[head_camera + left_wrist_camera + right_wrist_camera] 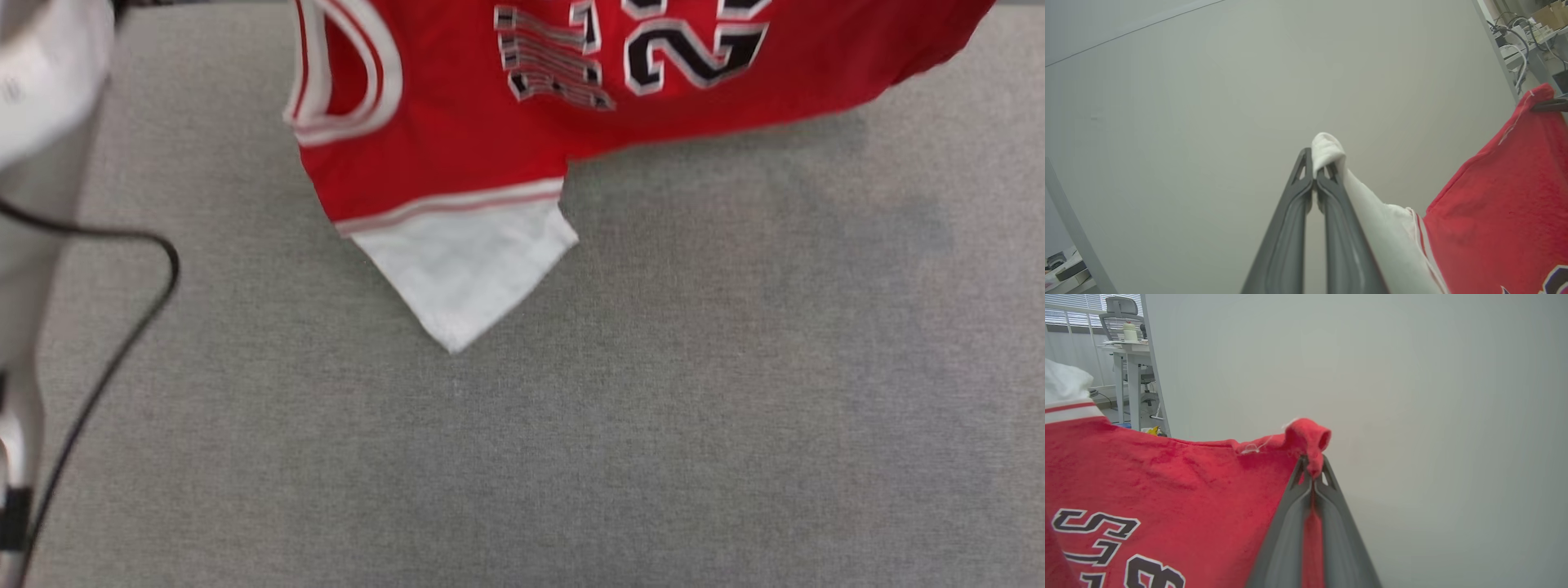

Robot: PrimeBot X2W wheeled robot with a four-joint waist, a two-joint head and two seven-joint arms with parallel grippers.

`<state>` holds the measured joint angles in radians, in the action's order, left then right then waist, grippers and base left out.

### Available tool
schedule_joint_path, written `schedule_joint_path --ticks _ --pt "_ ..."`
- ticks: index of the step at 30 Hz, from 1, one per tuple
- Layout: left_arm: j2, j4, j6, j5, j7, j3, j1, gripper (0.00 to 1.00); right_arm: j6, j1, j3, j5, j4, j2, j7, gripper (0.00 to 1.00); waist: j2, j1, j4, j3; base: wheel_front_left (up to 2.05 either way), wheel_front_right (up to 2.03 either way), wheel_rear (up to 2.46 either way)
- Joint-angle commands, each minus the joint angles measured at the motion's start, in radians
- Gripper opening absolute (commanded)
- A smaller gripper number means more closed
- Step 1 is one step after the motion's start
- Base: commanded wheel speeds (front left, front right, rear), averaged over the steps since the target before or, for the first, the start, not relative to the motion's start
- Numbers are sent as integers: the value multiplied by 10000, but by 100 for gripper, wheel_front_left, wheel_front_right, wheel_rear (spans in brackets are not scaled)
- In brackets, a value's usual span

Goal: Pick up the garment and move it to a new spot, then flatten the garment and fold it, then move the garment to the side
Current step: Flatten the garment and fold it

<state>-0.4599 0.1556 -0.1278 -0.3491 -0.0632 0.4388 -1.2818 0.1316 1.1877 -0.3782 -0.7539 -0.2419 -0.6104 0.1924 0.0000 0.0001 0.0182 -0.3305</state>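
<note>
Garment, a red soft-fabric T-shirt with white short sleeves and red-and-white striped trim, is held up and stretched between both tools over the grey woven-cloth table, across the top of the head view. At the far left of that view are a blurred pale forearm and a thin black cable looping down the table's edge. Just right of them comes the striped collar opening, then one white sleeve hanging point-down toward the table; whether its tip touches the cloth is hard to tell. Further right, black-and-white printed numerals cross the red chest, and the red fabric runs out to the upper right corner.

In the left wrist view, the left tool has its dark fingers pressed together on a bunched fold of the other white sleeve. In the right wrist view, the right tool is likewise clamped tight, pinching a rolled red corner of the shirt.
</note>
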Motion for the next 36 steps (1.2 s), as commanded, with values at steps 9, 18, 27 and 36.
schedule_joint_path --ticks 9,18,27,36 --pt "123 2704 -5 -233 -536 586 -4908 0 -9 4141 411 1573 -3025 1139 -760 0 0 -1 -594 -2455 0 0 0" --pt "159 3008 137 -217 -532 544 -5701 0 -9 6177 177 2201 -5058 1551 -1766 0 0 -1 -628 -2958 0 0 0" --pt "26 3735 50 -593 -1034 1099 -4008 0 -9 4878 -1976 1645 -6126 1820 -2597 0 0 -1 -597 -3217 0 0 0" --pt "-124 4004 7 -1212 -1586 1619 -1629 0 -9 2742 -3804 237 -5857 1608 -3351 0 0 -1 -521 -2401 0 0 0"
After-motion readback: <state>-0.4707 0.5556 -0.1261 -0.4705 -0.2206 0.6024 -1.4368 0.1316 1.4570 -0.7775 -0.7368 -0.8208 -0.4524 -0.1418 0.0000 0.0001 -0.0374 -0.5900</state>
